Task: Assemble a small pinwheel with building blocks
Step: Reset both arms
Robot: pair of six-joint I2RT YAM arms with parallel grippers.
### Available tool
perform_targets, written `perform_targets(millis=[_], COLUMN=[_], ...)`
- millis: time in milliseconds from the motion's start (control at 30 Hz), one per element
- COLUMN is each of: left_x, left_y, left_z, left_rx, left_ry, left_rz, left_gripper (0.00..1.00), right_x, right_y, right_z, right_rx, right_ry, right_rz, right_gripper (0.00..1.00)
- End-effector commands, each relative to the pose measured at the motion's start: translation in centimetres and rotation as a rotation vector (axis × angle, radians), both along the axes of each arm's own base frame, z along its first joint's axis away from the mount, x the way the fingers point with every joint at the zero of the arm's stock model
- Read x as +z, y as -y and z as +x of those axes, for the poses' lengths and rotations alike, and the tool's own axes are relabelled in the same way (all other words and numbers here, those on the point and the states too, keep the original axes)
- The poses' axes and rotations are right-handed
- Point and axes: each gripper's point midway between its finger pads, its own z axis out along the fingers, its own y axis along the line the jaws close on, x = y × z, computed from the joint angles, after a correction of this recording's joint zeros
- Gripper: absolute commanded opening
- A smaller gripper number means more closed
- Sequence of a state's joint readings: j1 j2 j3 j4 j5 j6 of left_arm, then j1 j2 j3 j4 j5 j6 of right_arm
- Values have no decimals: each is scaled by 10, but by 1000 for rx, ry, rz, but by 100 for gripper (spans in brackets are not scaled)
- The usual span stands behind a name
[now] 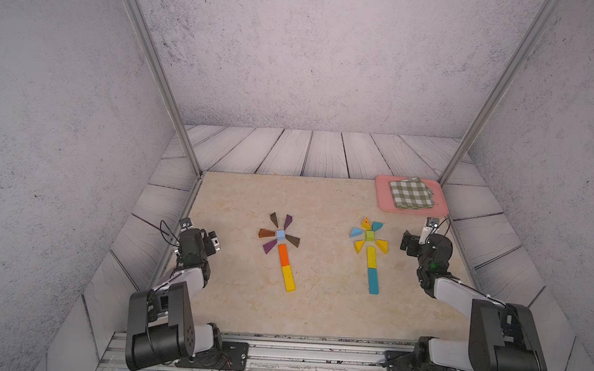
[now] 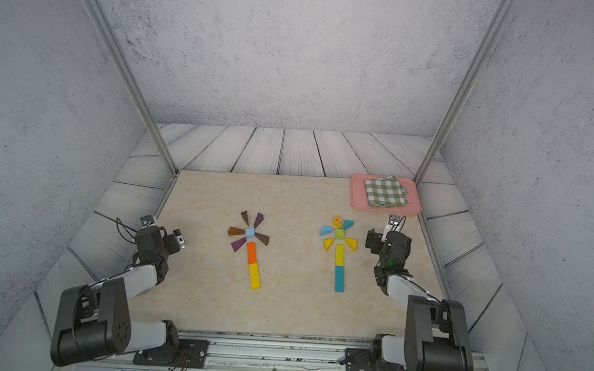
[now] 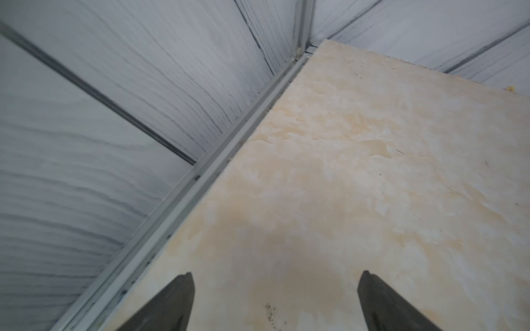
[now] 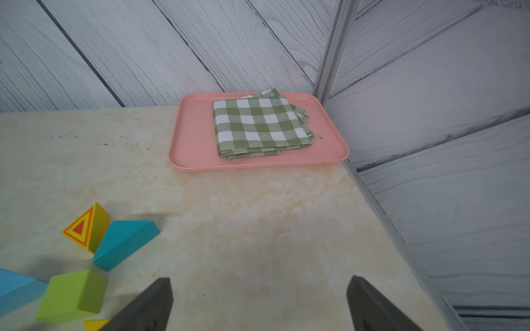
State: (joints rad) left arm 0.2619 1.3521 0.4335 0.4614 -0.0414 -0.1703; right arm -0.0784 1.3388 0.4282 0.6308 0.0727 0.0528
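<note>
Left gripper [image 3: 275, 273] and right gripper [image 4: 260, 278], both wide and empty, flank the blocks [image 1: 280, 235], seemingly two flat bright stemmed pinwheels, touching neither.

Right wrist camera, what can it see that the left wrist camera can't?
Only the right wrist view shows blocks: a green cube, a teal block and a yellow triangle. It also shows a pink tray holding a checked cloth, and the right pincer. Only the left wrist view shows the left pincer, over bare table with no blocks. Both show the beige table, grey plank walls, and a pincer open with nothing between its tips.
</note>
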Motion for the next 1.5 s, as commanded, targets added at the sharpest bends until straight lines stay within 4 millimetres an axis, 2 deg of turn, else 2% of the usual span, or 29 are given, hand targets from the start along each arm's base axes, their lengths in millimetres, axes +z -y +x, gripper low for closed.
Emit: perform_targets(millis=[0,133,267,333,433,533,600,667,733,833,933,1067,1133,1167,1200,1267,1333,1367,1433,1467], left_x=[31,33,35,42,43,29,25,26,29,32,44,41,30,30,30,44,29,28,10,13], left_y=[31,34,46,50,38,32,46,53,50,36,38,38,31,30,39,71,74,87,110,115], left_z=[31,28,29,21,9,31,42,42,37,15,1,18,28,32,33,37,42,46,48,52], left_rx=[-223,-240,-308,-314,-209,-211,-311,-351,-328,-223,-227,-251,-223,-197,-229,-423,-382,-441,-507,-506], left_ry=[119,125,139,185,212,87,51,63,81,100,206,206,121,146,214,300,225,221,154,215], left_rz=[-22,-18,-18,23,45,-2,-28,-34,-22,-2,14,-7,-55,-123,-171,-106,-34,-9,86,115], left_gripper=[96,96,96,96,96,96,96,96,96,96,96,96,96,96,96,96,96,96,96,96], right_x=[-18,-35,-40,-40,-39,-39,-39,-39,-39,-39,-40,-39,-40,-39,-40,-40,-40,-39,-39,-40], right_y=[-39,-40,-36,-36,-36,-36,-37,-37,-37,-37,-37,-37,-37,-37,-38,-37,-37,-37,-37,-37], right_z=[1,11,18,18,17,17,18,18,18,18,17,18,18,18,17,18,18,18,18,18], right_rx=[227,218,155,157,157,155,156,156,155,154,155,156,157,156,158,155,155,155,155,156], right_ry=[16,13,-68,-64,-59,-60,-61,-61,-62,-62,-63,-63,-63,-63,-64,-63,-64,-63,-62,-64], right_rz=[110,92,63,62,60,61,60,60,58,59,59,58,56,57,56,57,57,57,56,56], right_gripper=[99,99,99,99,99,99,99,99,99,99,99,99,99,99,99,99,99,99,99,99])
